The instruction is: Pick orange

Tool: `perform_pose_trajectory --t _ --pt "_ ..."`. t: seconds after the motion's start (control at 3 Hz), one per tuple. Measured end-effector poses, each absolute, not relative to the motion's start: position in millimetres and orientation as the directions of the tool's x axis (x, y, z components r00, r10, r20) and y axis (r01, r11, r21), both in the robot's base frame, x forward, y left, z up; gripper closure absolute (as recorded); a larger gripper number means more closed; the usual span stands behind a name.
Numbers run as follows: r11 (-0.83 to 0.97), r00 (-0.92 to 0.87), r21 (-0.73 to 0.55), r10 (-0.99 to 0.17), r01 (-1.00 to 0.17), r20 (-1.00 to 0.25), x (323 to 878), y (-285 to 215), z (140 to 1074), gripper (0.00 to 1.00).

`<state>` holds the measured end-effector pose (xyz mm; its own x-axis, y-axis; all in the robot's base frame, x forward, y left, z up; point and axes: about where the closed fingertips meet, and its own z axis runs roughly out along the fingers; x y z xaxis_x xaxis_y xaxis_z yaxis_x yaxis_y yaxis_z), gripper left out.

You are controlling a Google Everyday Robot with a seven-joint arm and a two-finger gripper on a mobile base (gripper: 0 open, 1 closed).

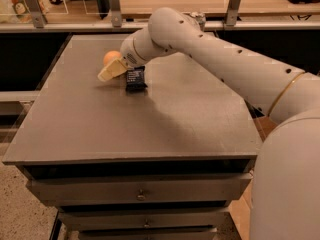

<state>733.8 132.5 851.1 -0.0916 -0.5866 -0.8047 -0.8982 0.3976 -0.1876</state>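
The orange (pixel 111 57) is a small round fruit on the far left part of the grey table top (pixel 150 119). My gripper (pixel 109 72) is cream-coloured and reaches in from the right. It sits low over the table, right in front of the orange, and covers the orange's lower part. I cannot tell whether it touches the fruit. A dark blue snack packet (pixel 135 79) lies on the table just right of the gripper, under my wrist.
My white arm (pixel 225 64) crosses the table's right half. A rail with metal posts (pixel 114 4) runs behind the table. Drawers (pixel 140 191) sit below the front edge. A lower shelf edge (pixel 15 96) is at the left.
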Motion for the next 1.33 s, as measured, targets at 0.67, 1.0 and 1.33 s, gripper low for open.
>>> perform_pose_trajectory --t 0.67,1.0,1.33 --pt "0.381 -0.063 -0.195 -0.569 -0.904 -0.82 733.1 143.2 852.9 0.64" --pt "0.369 -0.023 -0.216 -0.546 -0.904 -0.837 730.8 144.3 868.4 0.87" --pt "0.359 0.039 -0.27 -0.537 -0.893 -0.843 729.6 142.3 897.4 0.87"
